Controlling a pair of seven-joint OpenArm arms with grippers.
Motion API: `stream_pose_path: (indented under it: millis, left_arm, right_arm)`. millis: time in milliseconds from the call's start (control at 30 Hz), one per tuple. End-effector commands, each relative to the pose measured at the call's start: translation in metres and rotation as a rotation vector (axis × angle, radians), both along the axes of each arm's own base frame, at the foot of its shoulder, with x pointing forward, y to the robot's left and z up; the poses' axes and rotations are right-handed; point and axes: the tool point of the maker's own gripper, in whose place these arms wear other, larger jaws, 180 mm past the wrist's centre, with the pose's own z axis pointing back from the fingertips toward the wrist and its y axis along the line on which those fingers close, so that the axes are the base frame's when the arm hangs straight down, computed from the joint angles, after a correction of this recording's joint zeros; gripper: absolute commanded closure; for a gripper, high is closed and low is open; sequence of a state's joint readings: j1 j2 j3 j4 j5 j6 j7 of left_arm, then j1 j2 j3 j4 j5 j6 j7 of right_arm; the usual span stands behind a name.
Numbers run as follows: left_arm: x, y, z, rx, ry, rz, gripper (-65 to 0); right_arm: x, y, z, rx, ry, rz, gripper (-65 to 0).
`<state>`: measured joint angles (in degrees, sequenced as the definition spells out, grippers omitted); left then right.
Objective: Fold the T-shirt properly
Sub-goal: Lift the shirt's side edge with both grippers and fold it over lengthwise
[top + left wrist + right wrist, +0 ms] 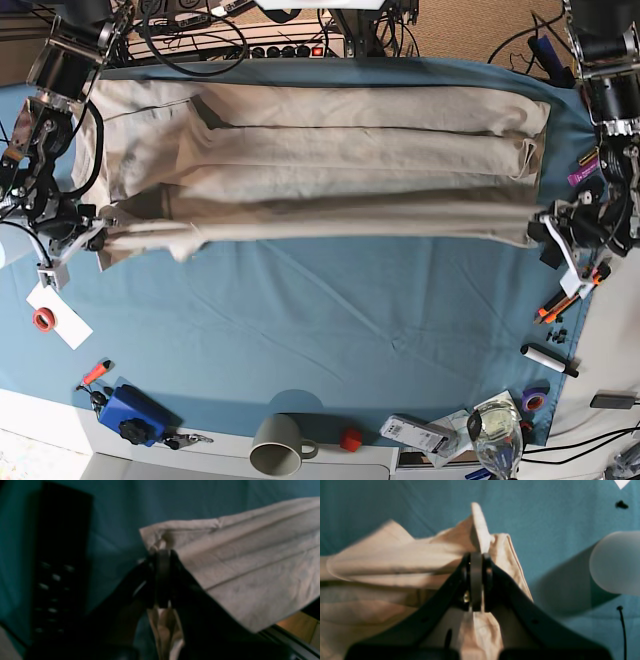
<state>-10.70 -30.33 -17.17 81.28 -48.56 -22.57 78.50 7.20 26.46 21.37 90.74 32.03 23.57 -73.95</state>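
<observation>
While both arms hold the cloth taut, findings run near to far:

Near edge clutter: mug (280, 442), blue block (131, 414), glass (495, 428), red cap (349, 438), markers (550, 305); all well apart from the work area.
Tablecloth (330, 320): blue-teal, lightly creased, bare across the near half; soft surface, so dragged fabric may bunch.
Left gripper (162, 577): clenched on a bunched corner of the T-shirt (320, 160); cloth pokes out above and below the jaws. On base view's right.
Right gripper (477, 580): clamped on the opposite end's edge, a fabric tip standing up past the jaws. On base view's left.
T-shirt posn: spread lengthwise across the far half of the table, reaching nearly side to side; near long edge is lifted and stretched between the two grips, rest lies in long ridges behind.
Reason for hold (judgement): pinching both ends keeps the edge straight so it can be carried over as one lengthwise fold; fold looks part done, not finished.
Risk (judgement): uneven pull would skew the edge.
Far edge: power strip (285, 48) w/ cables (180, 40) behind the table.
Room: wood floor seen at the far corners.
</observation>
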Motion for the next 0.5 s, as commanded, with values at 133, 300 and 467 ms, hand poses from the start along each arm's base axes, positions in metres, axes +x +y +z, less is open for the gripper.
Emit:
stream_pose_path:
  millis: [133, 300, 467]
  left_arm:
    - [-0.002, 0.005, 0.011, 0.025, -0.031, -0.017, 0.0]
    - [-0.008, -0.005, 0.022, 0.062, -0.085, -0.084, 0.0]
    - [-0.021, -0.013, 0.022, 0.082, -0.093, -0.118, 0.0]
  right_arm:
    - [-0.006, -0.005, 0.012, -0.052, -0.029, 0.011, 0.0]
    - [-0.02, -0.011, 0.008, -0.064, -0.016, -0.006, 0.0]
    - [-0.034, -0.032, 0.011, -0.062, -0.021, -0.075, 0.0]
